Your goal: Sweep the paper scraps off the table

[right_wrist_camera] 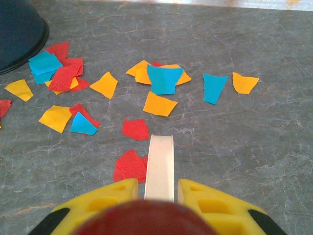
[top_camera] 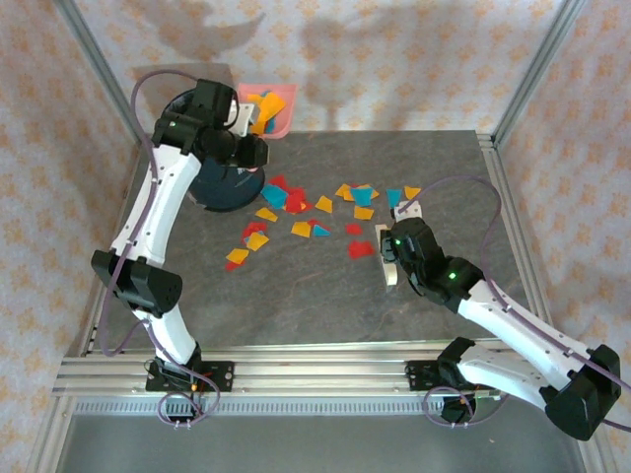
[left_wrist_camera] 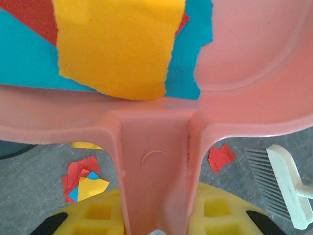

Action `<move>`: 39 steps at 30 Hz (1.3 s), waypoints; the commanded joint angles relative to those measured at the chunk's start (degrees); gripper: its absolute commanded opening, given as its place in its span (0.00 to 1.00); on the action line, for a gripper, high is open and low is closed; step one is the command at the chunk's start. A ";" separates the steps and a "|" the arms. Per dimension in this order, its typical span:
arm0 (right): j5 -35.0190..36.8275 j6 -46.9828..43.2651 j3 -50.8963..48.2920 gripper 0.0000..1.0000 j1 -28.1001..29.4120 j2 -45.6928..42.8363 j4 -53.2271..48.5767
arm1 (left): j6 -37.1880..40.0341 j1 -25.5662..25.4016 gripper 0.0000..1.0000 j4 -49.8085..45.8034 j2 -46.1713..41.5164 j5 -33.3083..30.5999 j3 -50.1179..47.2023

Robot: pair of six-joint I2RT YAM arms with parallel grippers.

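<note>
Paper scraps [top_camera: 301, 209] in red, yellow-orange and cyan lie scattered over the middle of the dark grey table [top_camera: 296, 296]. More scraps [left_wrist_camera: 115, 49] rest inside a pink dustpan [top_camera: 279, 106]. My left gripper [left_wrist_camera: 155, 210] is shut on the handle of the dustpan [left_wrist_camera: 244, 63], holding it raised at the far left beside the bin. My right gripper [right_wrist_camera: 156, 188] is shut on a white brush handle [right_wrist_camera: 160, 164]. It stands just right of the scraps [right_wrist_camera: 132, 164], and the brush [top_camera: 388, 258] is low over the table.
A dark round bin [top_camera: 219, 182] sits at the far left under my left arm, also at the upper left corner of the right wrist view [right_wrist_camera: 19, 29]. Silver rails [top_camera: 296, 374] edge the table. The near third of the table is bare stone.
</note>
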 commanded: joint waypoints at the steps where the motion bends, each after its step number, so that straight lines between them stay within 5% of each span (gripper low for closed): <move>1: 0.60 0.99 0.87 0.00 -0.28 0.32 0.42 | -2.30 2.23 0.00 1.58 0.41 4.13 2.22; 19: 0.06 1.30 0.91 0.00 -0.28 1.11 0.14 | -14.73 12.13 0.00 12.64 2.74 20.30 0.53; 39: -0.67 1.75 0.76 0.00 -0.31 2.42 0.55 | -39.29 17.01 0.00 44.59 -1.00 31.73 -18.65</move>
